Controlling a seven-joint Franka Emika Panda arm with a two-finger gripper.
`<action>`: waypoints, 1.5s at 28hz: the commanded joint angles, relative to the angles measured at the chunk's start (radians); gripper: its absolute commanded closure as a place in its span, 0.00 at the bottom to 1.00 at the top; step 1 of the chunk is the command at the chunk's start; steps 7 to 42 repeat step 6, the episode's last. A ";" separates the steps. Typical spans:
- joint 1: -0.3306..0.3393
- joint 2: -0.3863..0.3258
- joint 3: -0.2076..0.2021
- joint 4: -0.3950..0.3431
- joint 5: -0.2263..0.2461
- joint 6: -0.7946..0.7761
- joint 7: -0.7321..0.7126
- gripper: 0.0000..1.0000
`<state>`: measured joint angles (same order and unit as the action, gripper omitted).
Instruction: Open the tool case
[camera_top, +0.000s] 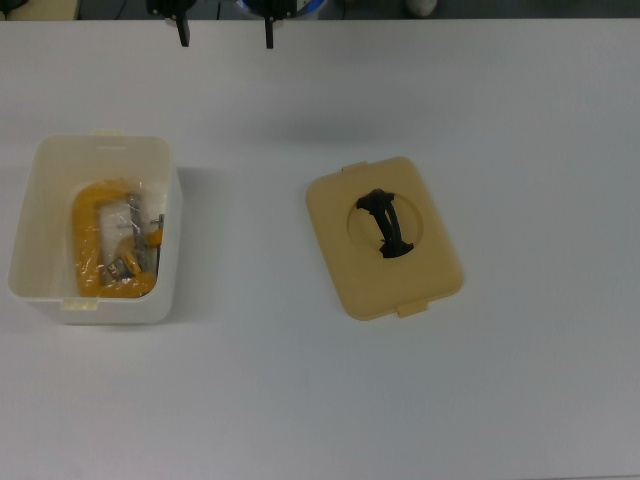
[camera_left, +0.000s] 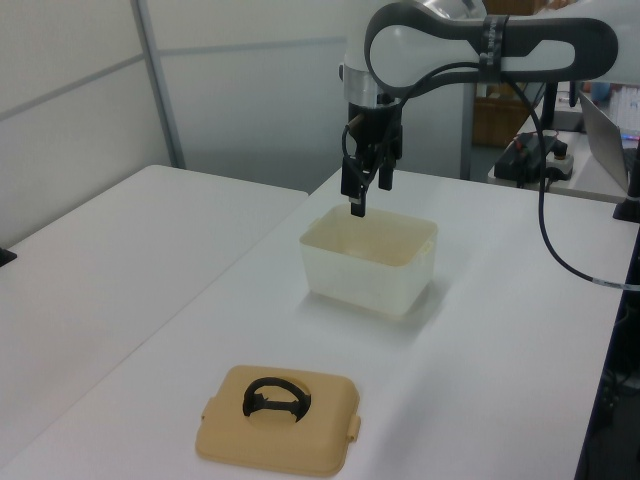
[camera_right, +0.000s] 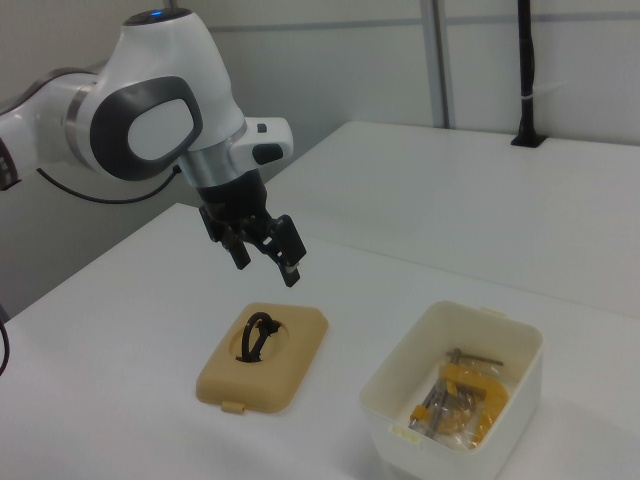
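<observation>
Top view first: the small white rectangular plastic tub (camera_top: 95, 230) sits uncovered on the white counter (camera_top: 300, 400), and its rounded tan-yellow lid (camera_top: 384, 237) lies flat well apart from the tub, toward the top view's right, with the black handle (camera_top: 386, 222) facing up in its round recess. Inside the tub I can see a yellow clamp-like tool wrapped in clear plastic (camera_top: 112, 240) along with some small metal bits. From the right view the same holds: the lid rests on the counter beside the tub, not touching it.

The black two-finger tool (camera_right: 264, 254) hangs in the air above the counter, clear of both the tub and the lid. Its fingers are spread apart, and nothing is between them. In the top view the tool (camera_left: 357, 190) hovers near the counter's edge, well away from the tub.

By my reckoning the job is done: the case stands open, its lid off and set down, its contents exposed. Nothing looks left except for the arm to draw away.
</observation>
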<state>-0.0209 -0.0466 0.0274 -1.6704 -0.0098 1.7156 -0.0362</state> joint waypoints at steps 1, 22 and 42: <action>0.010 0.010 -0.014 0.006 0.021 0.025 -0.013 0.00; 0.009 0.010 -0.011 0.006 0.022 0.024 -0.013 0.00; 0.009 0.010 -0.011 0.006 0.022 0.024 -0.013 0.00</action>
